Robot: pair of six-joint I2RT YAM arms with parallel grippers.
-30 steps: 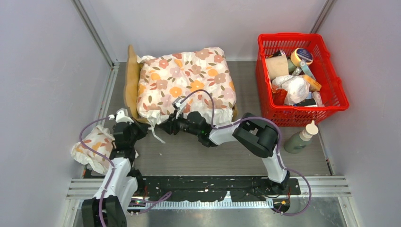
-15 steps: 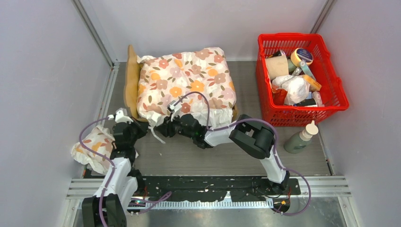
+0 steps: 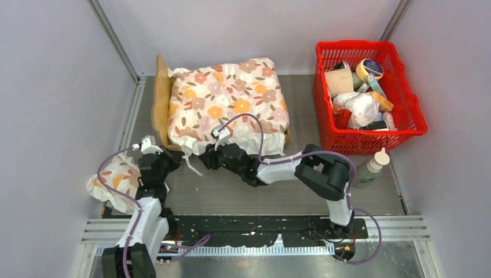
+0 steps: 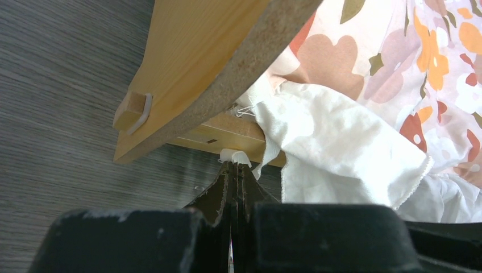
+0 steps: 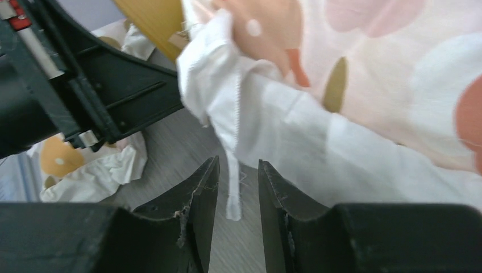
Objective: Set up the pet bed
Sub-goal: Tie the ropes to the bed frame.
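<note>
The pet bed (image 3: 160, 103) is upper left of centre in the top view, headboard on its left side, with the floral cushion (image 3: 228, 95) lying on it and overhanging the near rail. Step in hand looks like seating the cushion's near-left corner, where a white tie (image 5: 232, 190) dangles off the corner toward the worktop (image 3: 243, 194). At that corner is the right hand (image 3: 204, 156): narrow gap between its fingers (image 5: 200, 190), tie hanging in the gap, not pinched. Just beside the same corner is the left hand (image 3: 172, 157), fully closed, tip right at a small white pad (image 4: 234, 154) under the wood rail; can't tell if anything is nipped in it. To do it well, my read: either clamp the tie high up near the seam rather than at the loose end, or back out clean so the fingers don't snag it. Work the corner in toward the headboard, low and slow, so the cushion slides and the light frame doesn't. Bracing the rail with the left hand would help. Lower left, a floral pillow (image 3: 116, 182), and upper right, the red basket (image 3: 418, 119), are well apart from this, so no interference.
</note>
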